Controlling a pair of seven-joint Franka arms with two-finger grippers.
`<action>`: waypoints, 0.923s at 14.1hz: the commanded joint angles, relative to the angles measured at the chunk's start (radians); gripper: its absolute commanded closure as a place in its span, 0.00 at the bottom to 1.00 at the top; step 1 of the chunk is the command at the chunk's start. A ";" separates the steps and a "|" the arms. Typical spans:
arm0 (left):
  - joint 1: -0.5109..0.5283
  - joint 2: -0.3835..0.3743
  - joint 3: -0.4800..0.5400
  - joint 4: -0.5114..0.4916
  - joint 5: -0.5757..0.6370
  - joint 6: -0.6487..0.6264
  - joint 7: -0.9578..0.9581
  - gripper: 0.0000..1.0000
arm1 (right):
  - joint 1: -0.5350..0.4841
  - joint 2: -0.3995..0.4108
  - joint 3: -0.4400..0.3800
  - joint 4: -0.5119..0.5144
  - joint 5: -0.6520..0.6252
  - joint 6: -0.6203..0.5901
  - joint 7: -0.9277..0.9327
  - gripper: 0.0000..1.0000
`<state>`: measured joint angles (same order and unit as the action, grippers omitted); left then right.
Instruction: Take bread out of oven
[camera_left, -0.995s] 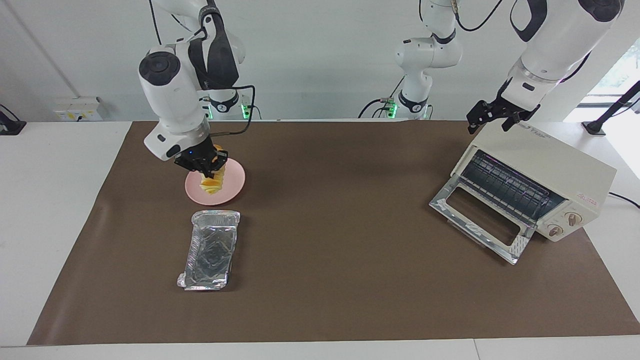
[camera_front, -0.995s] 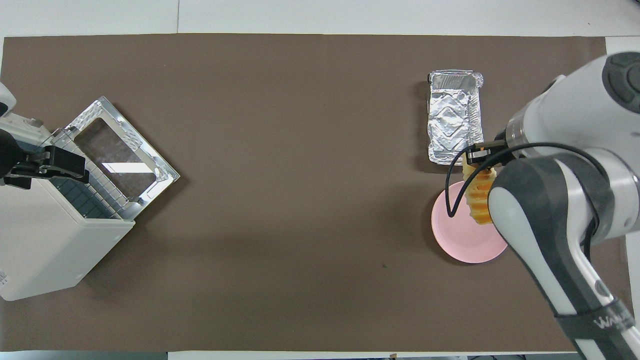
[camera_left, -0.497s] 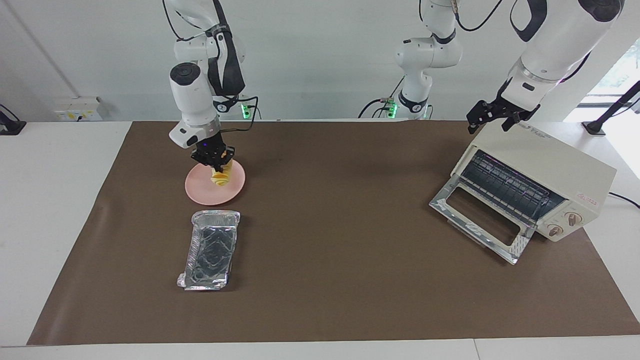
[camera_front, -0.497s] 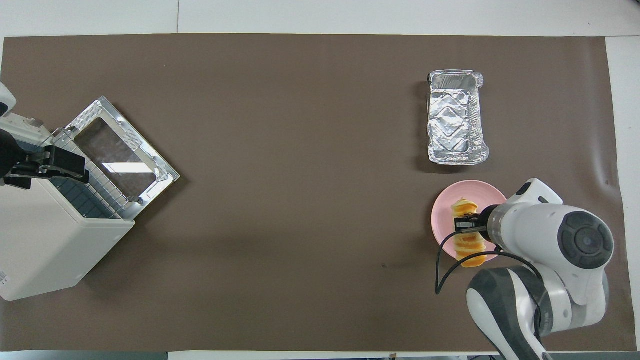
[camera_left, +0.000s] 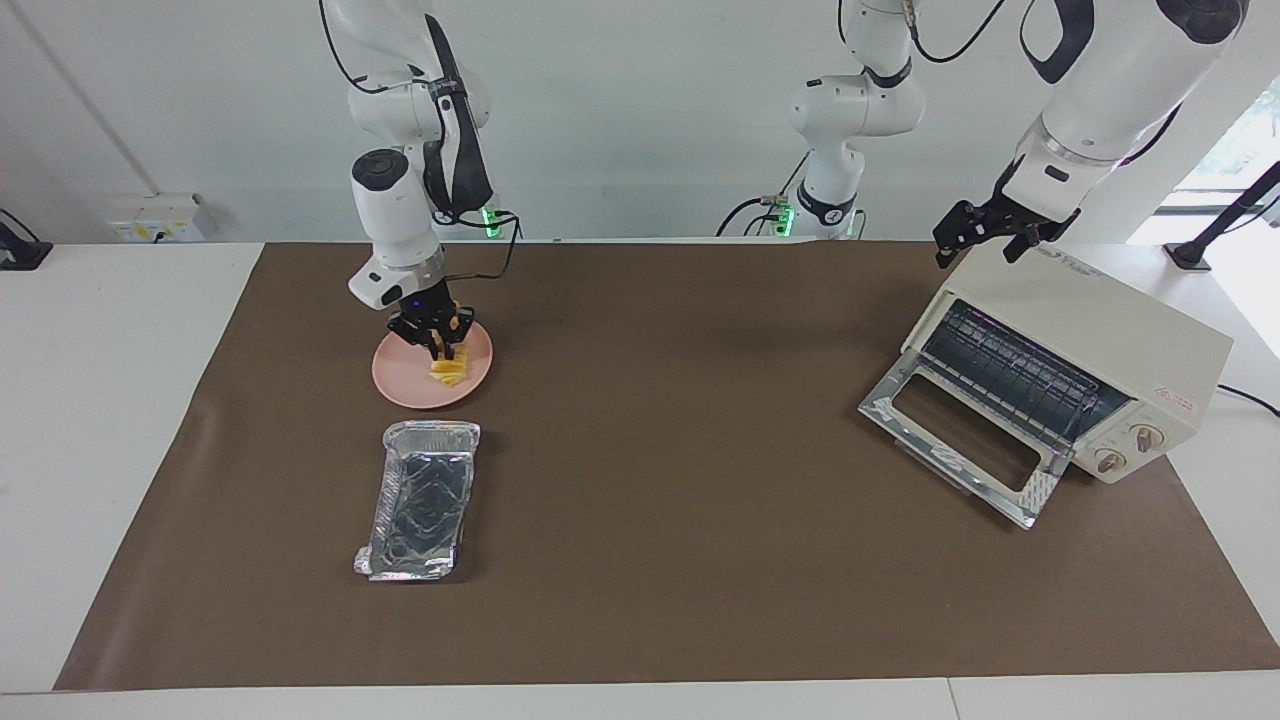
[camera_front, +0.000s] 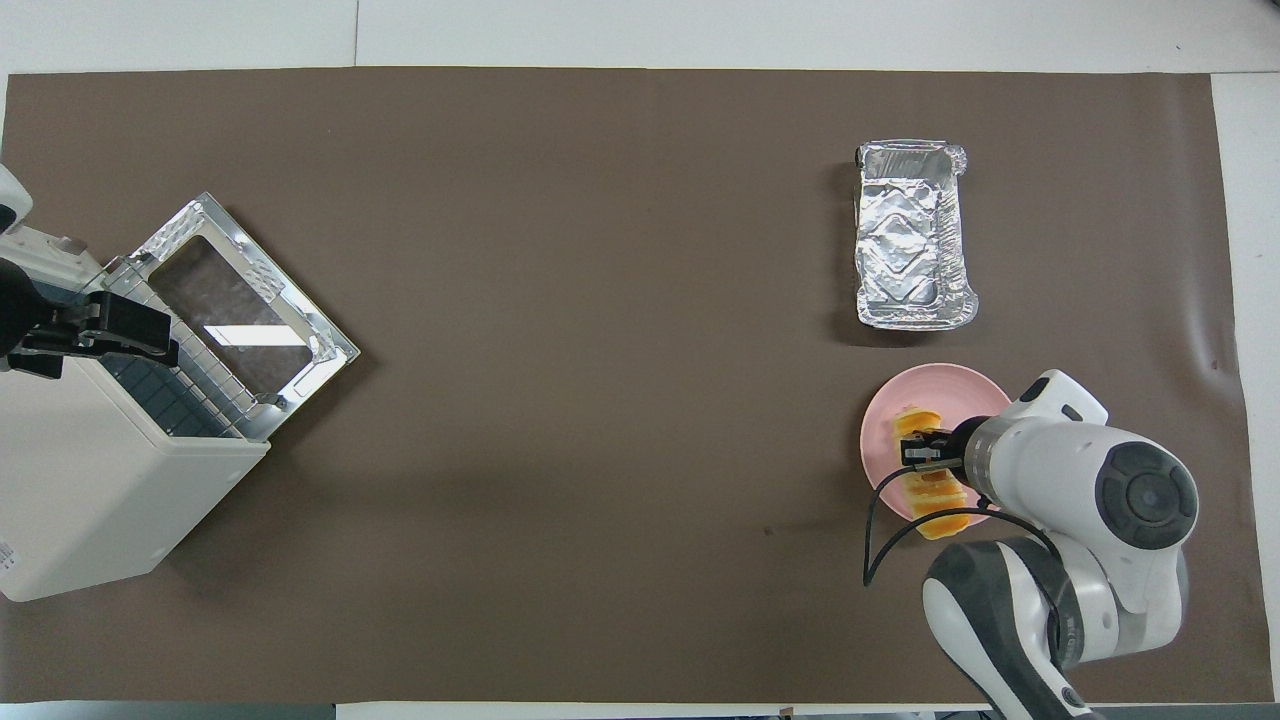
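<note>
Most of the task appeared to be finished at this moment. The bread (camera_left: 449, 362) was seen outside the oven (camera_left: 1060, 365), lying on a pink plate (camera_left: 405, 385) at the right arm's end of the table, well apart from the oven at the left arm's end. The oven's glass door (camera_left: 965, 443) was folded down and open, and only the bare wire rack (camera_left: 1010, 375) could be made out inside.

The right gripper (camera_left: 432, 335) was placed low over the plate, straddling the middle of the loaf. Its fingers looked slightly parted around the bread, but whether the loaf was gripped or already let go could not be told. In the overhead view the bread (camera_front: 925, 470) was seen across the plate (camera_front: 885, 415), one end reaching past the rim on the side nearer the robots.

The left gripper (camera_left: 985, 232) was held at the open front of the oven, its fingers spread wide; whether the casing was actually touched could not be judged. That arm seemed to be waiting or steadying the oven.

A crinkled foil tray (camera_left: 420, 497) lay just beside the plate, farther from the robots, with nothing in it.

What remained was judged to be little: the loaf to be fully released and the right arm drawn clear.
</note>
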<state>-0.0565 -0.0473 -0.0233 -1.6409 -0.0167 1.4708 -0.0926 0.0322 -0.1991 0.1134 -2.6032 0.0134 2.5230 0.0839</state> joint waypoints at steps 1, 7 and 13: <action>0.014 -0.003 -0.004 0.009 -0.016 -0.020 0.004 0.00 | -0.018 0.007 0.003 0.211 0.023 -0.273 -0.056 0.00; 0.014 -0.003 -0.004 0.009 -0.016 -0.021 0.004 0.00 | -0.133 0.128 0.003 0.743 0.023 -0.772 -0.256 0.00; 0.014 -0.003 -0.004 0.009 -0.016 -0.021 0.004 0.00 | -0.146 0.130 0.002 0.914 0.011 -1.030 -0.277 0.00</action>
<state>-0.0565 -0.0473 -0.0233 -1.6409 -0.0167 1.4705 -0.0926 -0.0990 -0.0858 0.1058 -1.7137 0.0159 1.5253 -0.1702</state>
